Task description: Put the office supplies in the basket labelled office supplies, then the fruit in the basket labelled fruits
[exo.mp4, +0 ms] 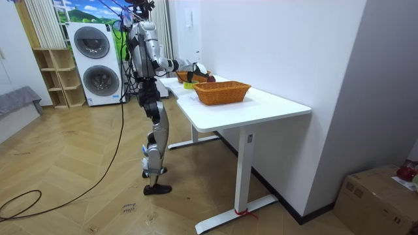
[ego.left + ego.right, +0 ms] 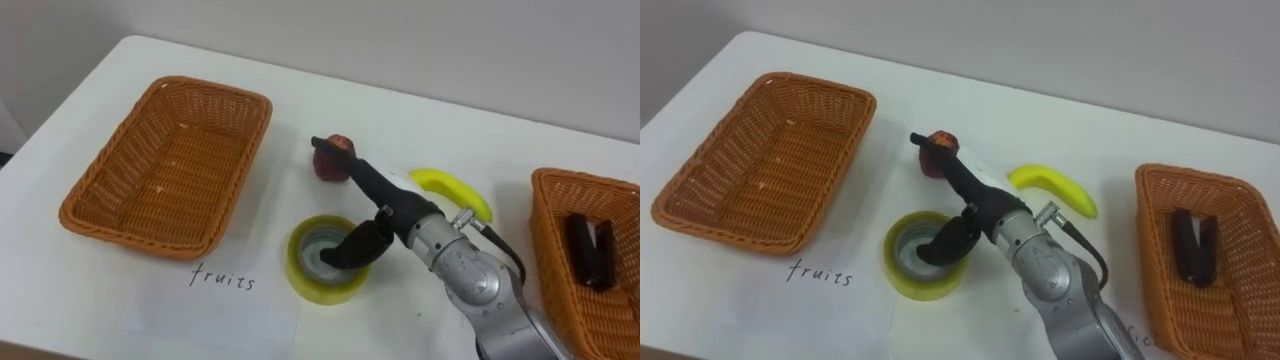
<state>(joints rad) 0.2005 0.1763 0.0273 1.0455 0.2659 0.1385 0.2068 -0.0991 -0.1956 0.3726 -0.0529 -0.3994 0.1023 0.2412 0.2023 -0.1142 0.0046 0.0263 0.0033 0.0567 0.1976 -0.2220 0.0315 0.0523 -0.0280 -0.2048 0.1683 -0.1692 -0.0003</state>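
Room view, wicker basket [image 1: 222, 93] on white table [image 1: 261, 109], wood floor [image 1: 78, 189], possibly stacked washers [image 1: 98, 62].

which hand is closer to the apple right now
Right. The right hand reaches over the tape roll, its upper finger pointing at the apple with the tip right beside it, the other finger dipping into the roll. The left hand is nowhere on the tabletop around the apple.
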